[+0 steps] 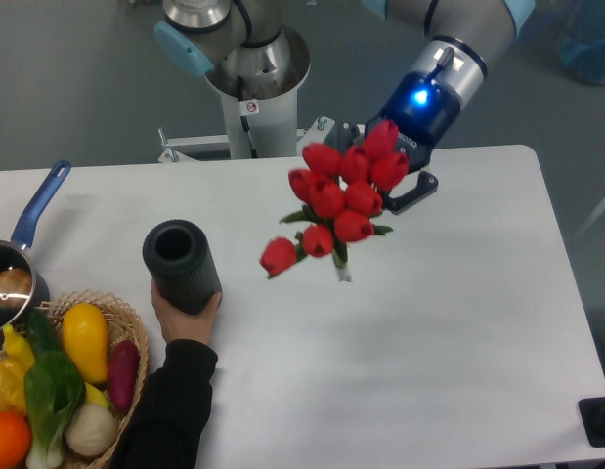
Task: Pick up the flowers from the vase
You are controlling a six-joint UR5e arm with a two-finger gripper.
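Note:
The flowers (339,202), a bunch of red tulip buds with green leaves and a short stem, hang in the air above the middle of the table, clear of the vase. My gripper (405,186) is shut on the bunch from its right side; the buds hide most of its fingers. The vase (181,265), a dark ribbed cylinder, stands upright at the left with nothing in it. A human hand (185,318) in a black sleeve grips its base from the front.
A wicker basket (134,337) of vegetables sits at the front left corner. Behind it is a metal pot with a blue handle (36,207). The arm's base column (253,103) rises behind the table's back edge.

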